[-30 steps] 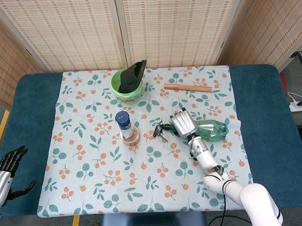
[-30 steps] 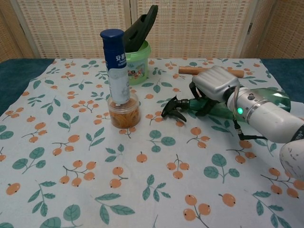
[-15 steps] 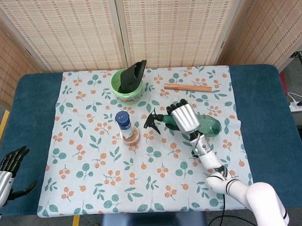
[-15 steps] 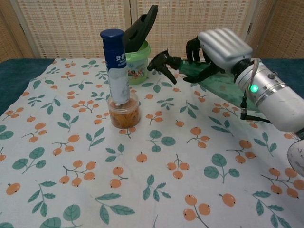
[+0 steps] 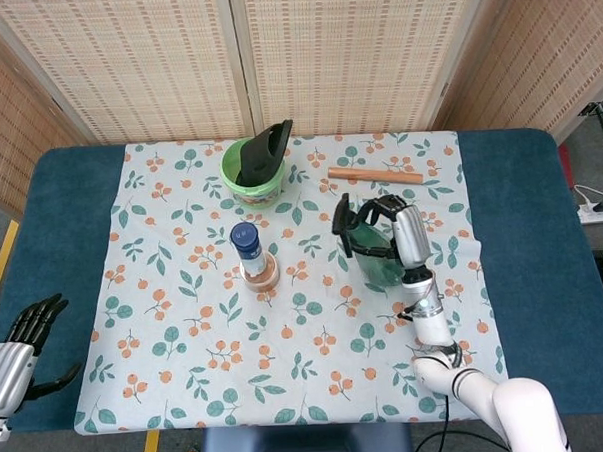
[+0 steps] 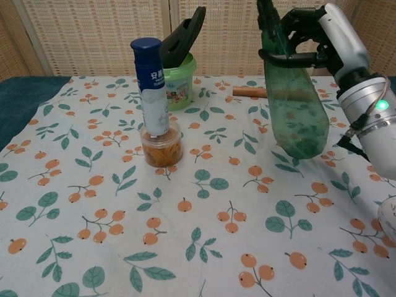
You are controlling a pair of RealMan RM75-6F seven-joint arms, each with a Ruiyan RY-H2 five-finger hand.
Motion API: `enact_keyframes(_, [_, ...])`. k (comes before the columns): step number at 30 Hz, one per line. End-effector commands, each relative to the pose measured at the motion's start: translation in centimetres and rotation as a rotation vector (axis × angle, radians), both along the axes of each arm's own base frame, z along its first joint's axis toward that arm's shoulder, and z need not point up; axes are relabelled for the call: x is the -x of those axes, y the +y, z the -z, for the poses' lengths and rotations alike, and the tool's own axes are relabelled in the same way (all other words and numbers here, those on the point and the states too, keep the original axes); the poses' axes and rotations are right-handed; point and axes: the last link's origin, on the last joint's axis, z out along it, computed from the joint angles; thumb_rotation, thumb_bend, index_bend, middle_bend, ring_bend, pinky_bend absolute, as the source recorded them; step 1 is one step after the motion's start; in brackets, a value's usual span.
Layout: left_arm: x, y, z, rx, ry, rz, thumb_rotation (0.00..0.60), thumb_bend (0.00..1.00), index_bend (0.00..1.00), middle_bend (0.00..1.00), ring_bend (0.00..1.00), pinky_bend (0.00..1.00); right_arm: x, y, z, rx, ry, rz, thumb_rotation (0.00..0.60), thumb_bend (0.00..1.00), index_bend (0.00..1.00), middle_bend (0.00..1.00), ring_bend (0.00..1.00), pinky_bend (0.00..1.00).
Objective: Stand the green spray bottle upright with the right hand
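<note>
Green spray bottle [image 6: 296,105] hangs nearly upright, slightly tilted, above the flowered cloth [image 6: 93,216], grasped near its top by the right hand [image 6: 322,40]; left hand [image 5: 17,354] lies released, off the worktop's edge

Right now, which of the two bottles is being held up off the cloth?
The green spray bottle: the right hand grips it near the top, its base clear of the tablecloth. The blue-capped white bottle stands on a small jar.
</note>
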Motion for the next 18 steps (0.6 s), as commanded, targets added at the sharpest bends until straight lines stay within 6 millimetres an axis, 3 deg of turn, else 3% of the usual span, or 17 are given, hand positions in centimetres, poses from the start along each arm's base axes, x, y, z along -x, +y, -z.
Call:
enact_keyframes(1, [0.0,0.0,0.1,-0.002,-0.001,0.002,0.6,0.23,0.0,0.0,0.0,0.0,3.7,0.3,-0.1,-0.076,-0.288,0.075,0.6,0.19,0.77,0.61,0.63,0.43])
enact_keyframes(8, [-0.1,0.0,0.0,-0.028,-0.026,0.027,0.6,0.23,0.0,0.0,0.0,0.0,4.3,1.0,-0.3,-0.117,-0.261,-0.002,0.6,0.19,0.79,0.64,0.65,0.44])
enact_keyframes(18, [0.1,-0.1,-0.2,-0.05,-0.041,0.038,0.6,0.23,0.0,0.0,0.0,0.0,4.1,2.0,0.8,-0.141,-0.147,-0.043,0.6,0.19,0.8,0.65,0.65,0.44])
